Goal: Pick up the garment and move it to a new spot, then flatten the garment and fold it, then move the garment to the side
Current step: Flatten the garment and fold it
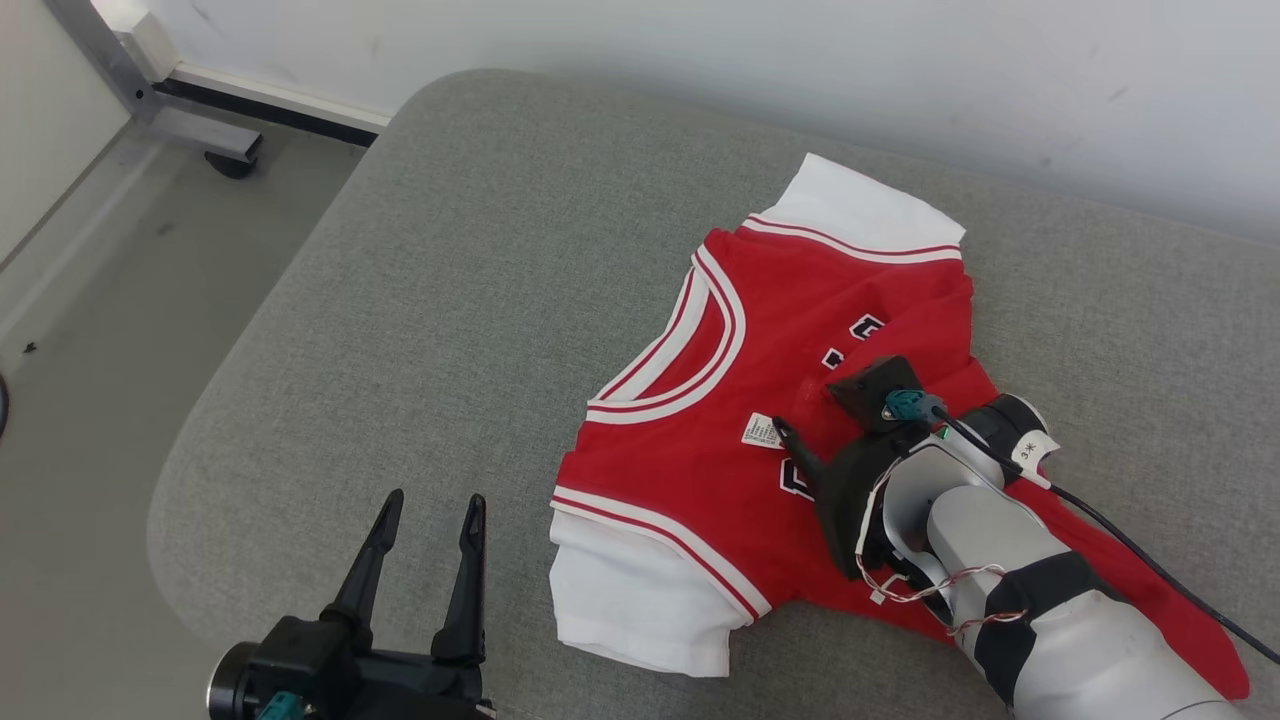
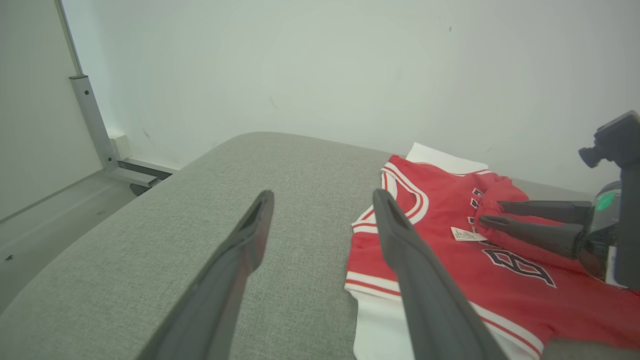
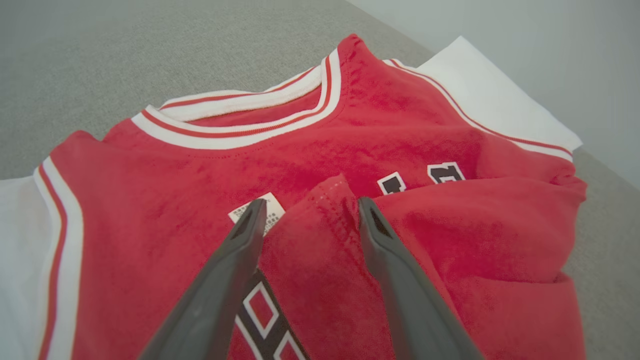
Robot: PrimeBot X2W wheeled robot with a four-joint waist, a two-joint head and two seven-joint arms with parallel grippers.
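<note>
Garment [image 1: 680, 470] lay on grey cushion [image 1: 400, 300], bare room leftward; right gripper [image 3: 310, 202] spread astride a fold, left gripper [image 1: 435, 498] open, empty.

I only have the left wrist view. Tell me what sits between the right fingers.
Observer: Right wrist view: a raised, stitched fold of the jersey lies inside the open right gripper.
Operator: Report whether my left gripper touches cloth.
Observer: Head view: no. The left gripper is open over bare cushion, left of the near white sleeve and apart from it.
Operator: Describe the jersey's lower end.
Observer: Head view: its red body runs beneath the right forearm toward the lower right.
</note>
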